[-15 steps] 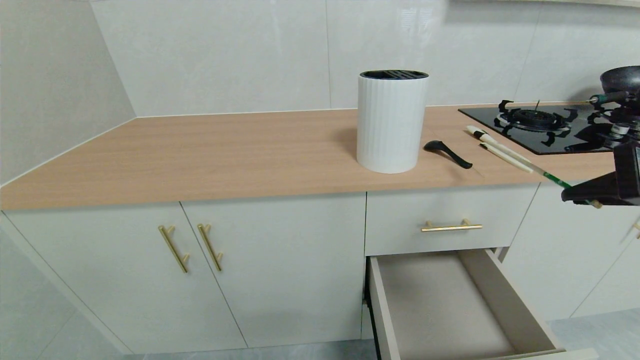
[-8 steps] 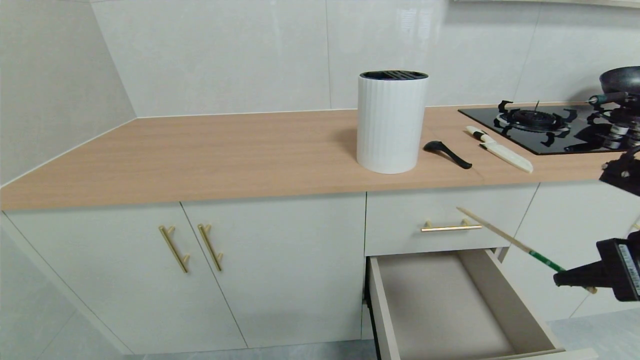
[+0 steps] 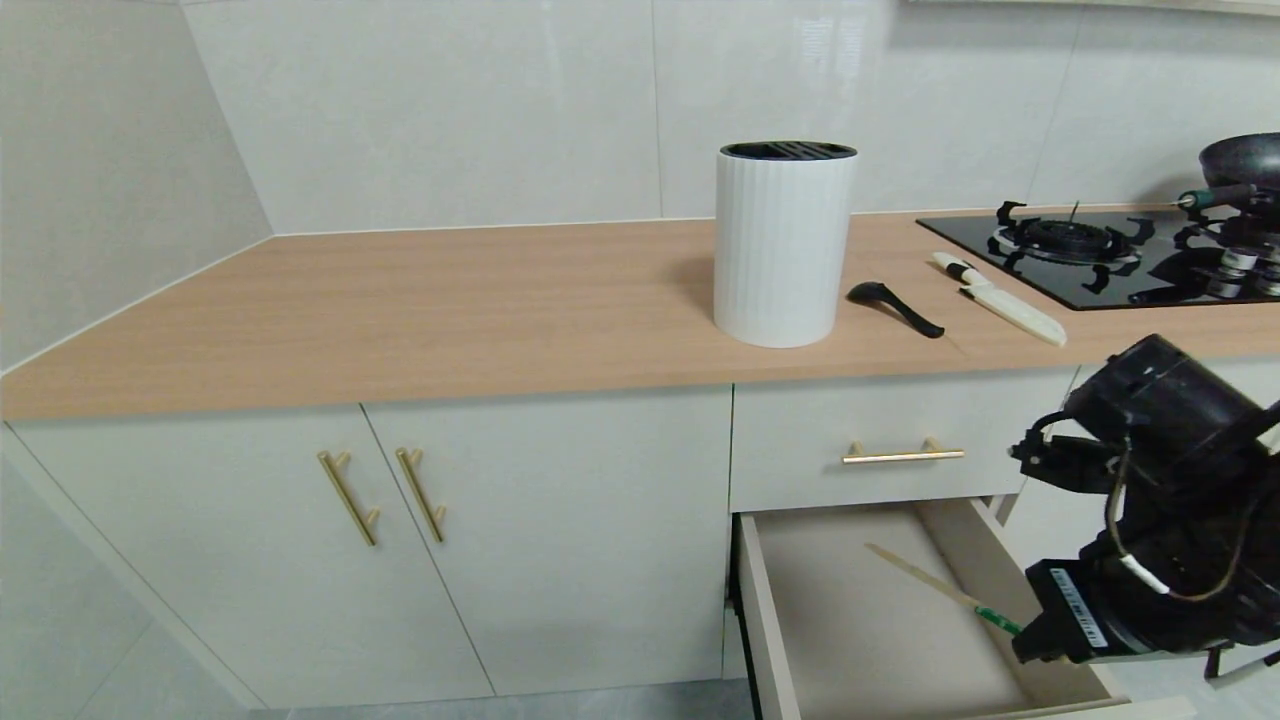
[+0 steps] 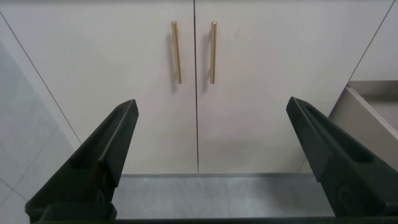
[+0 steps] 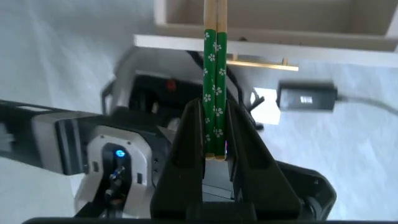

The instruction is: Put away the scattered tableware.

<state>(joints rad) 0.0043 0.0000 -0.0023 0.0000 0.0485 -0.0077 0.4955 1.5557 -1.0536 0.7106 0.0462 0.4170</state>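
My right gripper (image 3: 1026, 634) is shut on a pair of wooden chopsticks (image 3: 930, 586) with green flowered ends. It holds them low at the right side of the open lower drawer (image 3: 764, 610), with their tips slanting over its inside. The right wrist view has the chopsticks (image 5: 215, 81) clamped between the fingers of the right gripper (image 5: 215, 149). A black spoon (image 3: 893, 303) and a white knife (image 3: 1000, 299) lie on the wooden counter (image 3: 450, 310), right of a tall white ribbed holder (image 3: 783, 245). My left gripper (image 4: 217, 162) is open and faces the cabinet doors.
A black gas hob (image 3: 1090, 250) with a dark pan (image 3: 1245, 160) sits at the counter's right end. Below the counter are two cabinet doors with gold handles (image 3: 380, 495) and a closed upper drawer (image 3: 900, 450). The open drawer juts out toward me.
My right gripper has dropped from counter height to the open drawer, carrying the chopsticks down with it. The spoon, knife and holder have not moved.
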